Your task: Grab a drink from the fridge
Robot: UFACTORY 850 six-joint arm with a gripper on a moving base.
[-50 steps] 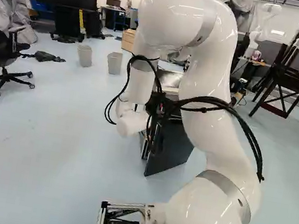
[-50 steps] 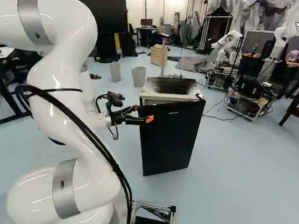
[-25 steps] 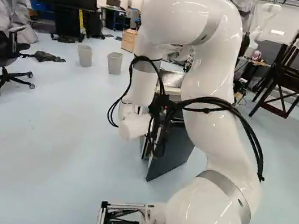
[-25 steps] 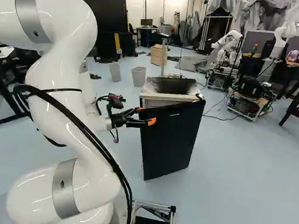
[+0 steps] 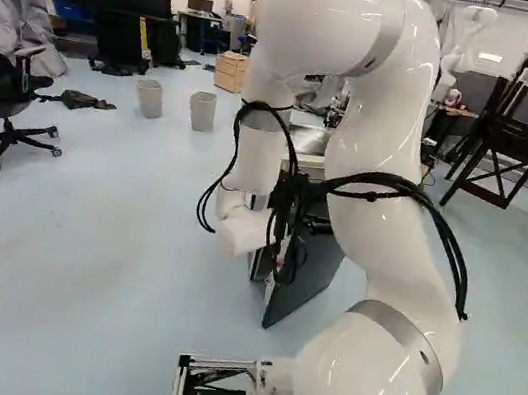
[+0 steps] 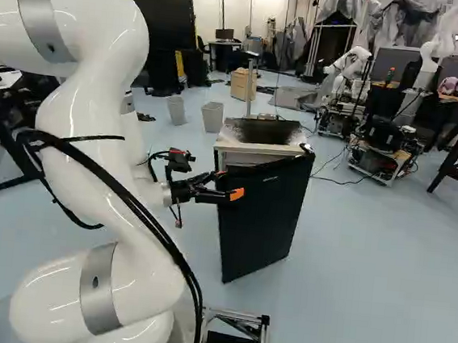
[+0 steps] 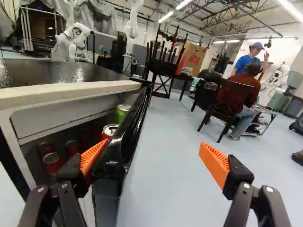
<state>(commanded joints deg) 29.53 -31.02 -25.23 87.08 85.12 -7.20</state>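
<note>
Standing wide apart, the two fingers of the black gripper with orange pads (image 7: 152, 144) hold nothing, and the upright edge of the glossy black fridge door (image 6: 264, 215) comes between them. It lies close by one finger, the one on the fridge side; whether they touch I can't tell from here. Behind that edge, in the white-framed fridge with a dark top (image 7: 71, 91), sit the drinks: a red can with a silver lid (image 7: 110, 130), a green can (image 7: 122, 109) near it, and more red cans (image 7: 52, 163) deeper in the shade. Opening the door wider looks like the job in hand. I'd let the inner finger bear on the door's inside face and have the white arm (image 6: 86, 133) sweep it round the hinge in a slow arc; a straight tug could slip off the edge or rock the fridge. The cans want more room before any reach.
</note>
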